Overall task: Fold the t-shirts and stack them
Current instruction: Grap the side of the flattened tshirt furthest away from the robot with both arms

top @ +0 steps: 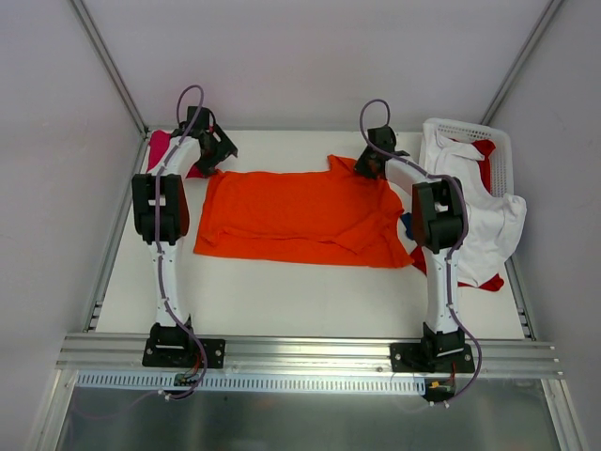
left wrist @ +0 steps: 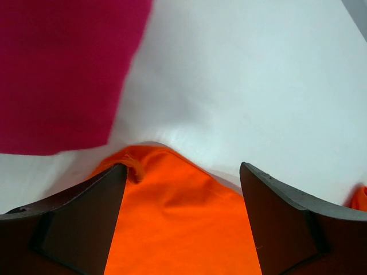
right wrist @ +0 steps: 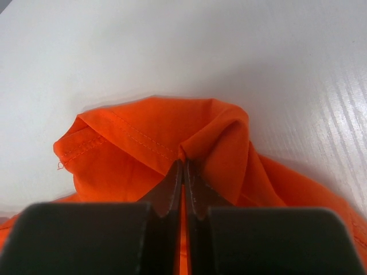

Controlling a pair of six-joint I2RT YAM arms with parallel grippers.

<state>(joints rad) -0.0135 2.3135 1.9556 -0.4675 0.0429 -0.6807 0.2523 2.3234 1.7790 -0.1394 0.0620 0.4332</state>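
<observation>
The bright orange t-shirt (top: pixel 291 216) lies spread across the middle of the table. My left gripper (top: pixel 218 148) is open over its far left corner; the orange cloth (left wrist: pixel 178 217) lies between the spread fingers (left wrist: pixel 86 212). My right gripper (top: pixel 368 164) is shut on a fold of the orange shirt (right wrist: pixel 189 143) at its far right edge. The magenta-pink shirt (top: pixel 164 150) lies at the far left, also in the left wrist view (left wrist: pixel 57 69). White (top: pixel 488 216), red (top: pixel 484 148) and dark blue (top: pixel 406 224) shirts lie at the right.
A white slotted basket (top: pixel 470 132) stands at the far right, with the white and red cloth spilling out of it. The table's metal rail (top: pixel 310 352) runs along the near edge. Grey walls close in on both sides.
</observation>
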